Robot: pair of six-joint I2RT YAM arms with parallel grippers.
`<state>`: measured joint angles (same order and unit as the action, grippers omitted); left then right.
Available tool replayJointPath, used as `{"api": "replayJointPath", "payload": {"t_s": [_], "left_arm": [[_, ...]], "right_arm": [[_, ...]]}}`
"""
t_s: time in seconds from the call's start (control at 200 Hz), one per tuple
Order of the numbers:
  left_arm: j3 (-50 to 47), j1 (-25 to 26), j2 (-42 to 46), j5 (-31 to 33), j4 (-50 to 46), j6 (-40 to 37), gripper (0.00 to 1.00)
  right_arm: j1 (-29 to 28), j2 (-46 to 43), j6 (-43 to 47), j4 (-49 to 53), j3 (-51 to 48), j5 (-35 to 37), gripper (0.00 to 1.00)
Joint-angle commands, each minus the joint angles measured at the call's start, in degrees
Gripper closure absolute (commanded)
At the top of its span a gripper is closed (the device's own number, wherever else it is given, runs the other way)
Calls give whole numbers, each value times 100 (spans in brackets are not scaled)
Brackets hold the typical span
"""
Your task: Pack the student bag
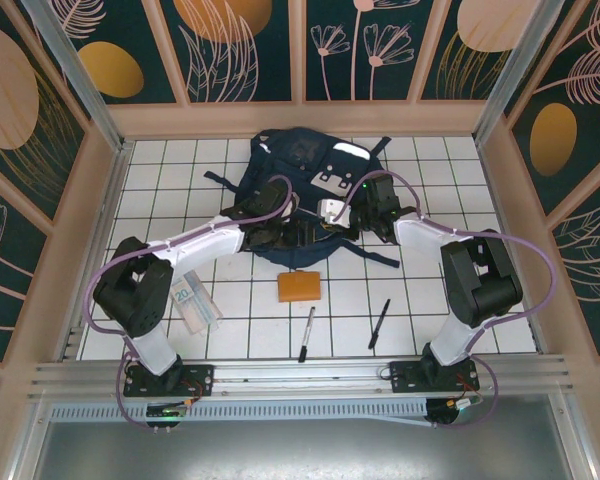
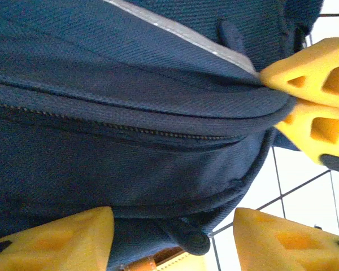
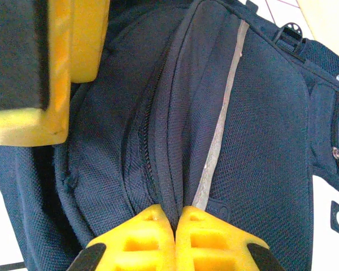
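Observation:
The student bag, a navy-blue backpack with a pale reflective stripe, lies at the back centre of the table. Both arms reach onto its near edge. My right gripper is shut on a fold of the bag's fabric beside the closed zipper. My left gripper stands open just below that zipper line. A dark zipper pull tab lies between its yellow fingers, untouched. The right gripper's fingers show pinching the seam at the left wrist view's right edge.
In front of the bag lie an orange pouch, a black pen, a white pen with a black end, and a flat grey pack marked 20 by the left arm. Wooden walls enclose the white tiled table.

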<state>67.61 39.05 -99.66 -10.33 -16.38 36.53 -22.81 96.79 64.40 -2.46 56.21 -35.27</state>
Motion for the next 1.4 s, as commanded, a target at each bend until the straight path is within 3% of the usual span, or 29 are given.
{"api": "replayJointPath", "payload": {"t_s": [0.0, 0.23, 0.345, 0.495, 0.666, 0.836, 1.026, 1.146, 1.206, 1.301, 1.396], "left_arm": [[112, 57, -152, 335, -235, 12, 47], [112, 95, -151, -470, -49, -311, 47], [137, 101, -231, -276, -249, -607, 67], [248, 98, -354, 339, -576, -951, 73], [567, 103, -359, 748, -833, -1328, 100], [610, -31, 47, 1316, -951, -1561, 100], [88, -990, 413, 1244, -823, -1569, 100], [-36, -1171, 586, 1453, -715, -1966, 100], [-67, -1175, 655, 1229, -597, -2125, 100], [-86, -1165, 707, 240, -385, -2162, 100], [-215, -1137, 955, -505, -18, -1938, 100]], "right_arm": [[56, -163, -95, 70, 147, -288, 100], [50, -96, -144, 54, 207, -235, 100], [57, -92, -206, 23, 215, -218, 100], [55, -117, -243, 23, 207, -174, 100], [49, -133, -246, 88, 198, -116, 100], [107, -226, -185, 162, 110, -18, 100], [292, -323, -309, 194, 13, 37, 100], [368, -368, -124, 411, -21, 241, 100], [425, -414, -112, 428, -72, 284, 100], [462, -486, -334, 404, -107, 123, 100], [453, -645, -676, 391, -86, -305, 74]]}}
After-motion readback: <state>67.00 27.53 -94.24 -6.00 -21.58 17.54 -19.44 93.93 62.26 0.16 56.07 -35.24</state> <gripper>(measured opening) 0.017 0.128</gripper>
